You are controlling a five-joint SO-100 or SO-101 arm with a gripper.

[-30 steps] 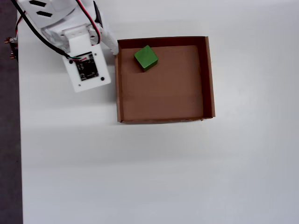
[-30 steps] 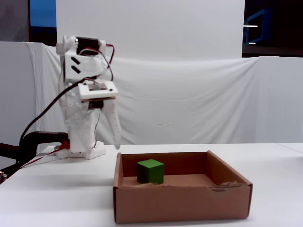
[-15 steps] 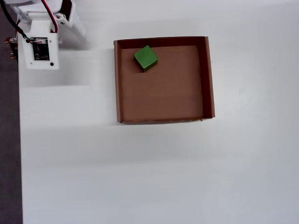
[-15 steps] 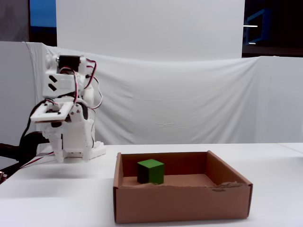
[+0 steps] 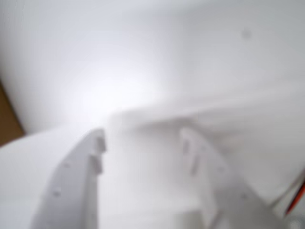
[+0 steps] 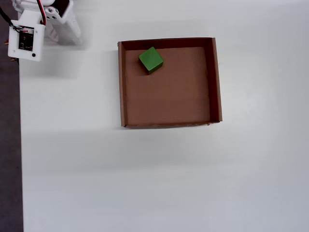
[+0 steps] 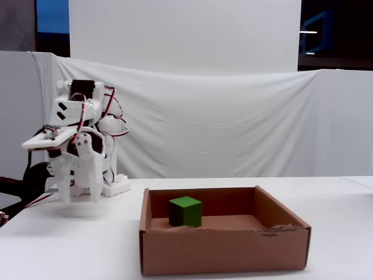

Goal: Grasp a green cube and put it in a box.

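Resting inside the box (image 6: 216, 77), green cube (image 6: 151, 60), hand (image 7: 77, 197) well apart, parted, empty, white table (image 6: 145, 179)

White plastic arm (image 7: 81, 116) folded back over its base, red and black wires looping along it. White two-finger gripper (image 7: 78, 195) points downward, fingers (image 5: 71, 191) parted, nothing between them

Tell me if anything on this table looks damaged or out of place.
One small flaw: the box has a frayed, dented spot on the top edge of its front wall, toward the right in the fixed view. Otherwise the green cube sits flat inside, near the box's top-left corner in the overhead view, and nothing is spilled.
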